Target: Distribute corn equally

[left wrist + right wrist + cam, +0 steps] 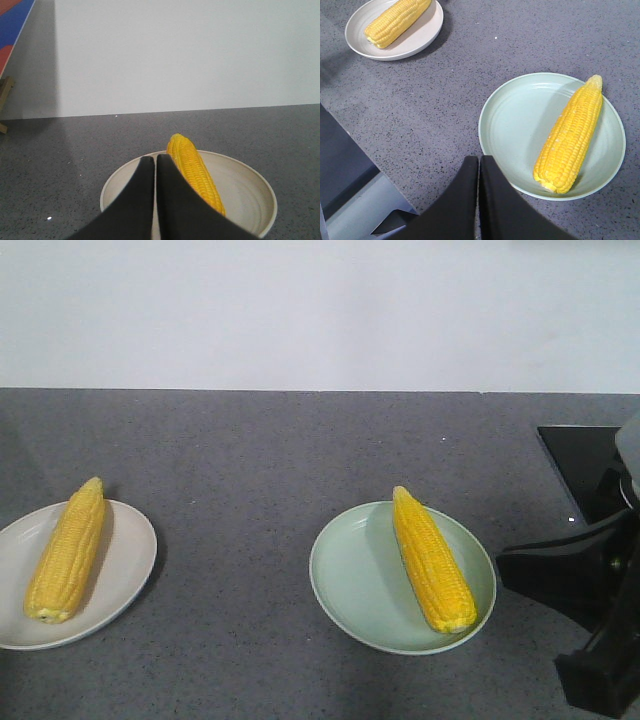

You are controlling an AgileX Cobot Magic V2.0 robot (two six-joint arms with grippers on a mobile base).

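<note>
While the grey speckled tabletop [270,460] spreads across the whole front view up to a white wall [320,310], only two plates sit on it, well apart from each other. A cream plate [125,570] lies at the tabletop's left edge, partly cut off by the picture, and a pale green plate [350,580] lies right of the middle, toward the near edge. A black arm structure [590,600] stands at the right edge, just beside the green plate, with a dark panel [585,465] behind it.

One corn cob [68,550] lies along the cream plate, its paler tip pointing toward the far edge. A second corn cob [432,560] lies on the right half of the green plate, tip also toward the far edge and leaning slightly left.

Seen from the left wrist, the left gripper [155,159] is held level, back from the cream plate and its cob; its jaws are pressed together and hold nothing. Seen from the right wrist, the right gripper [479,160] hovers over the tabletop at the green plate's rim, jaws likewise closed tight and empty.
</note>
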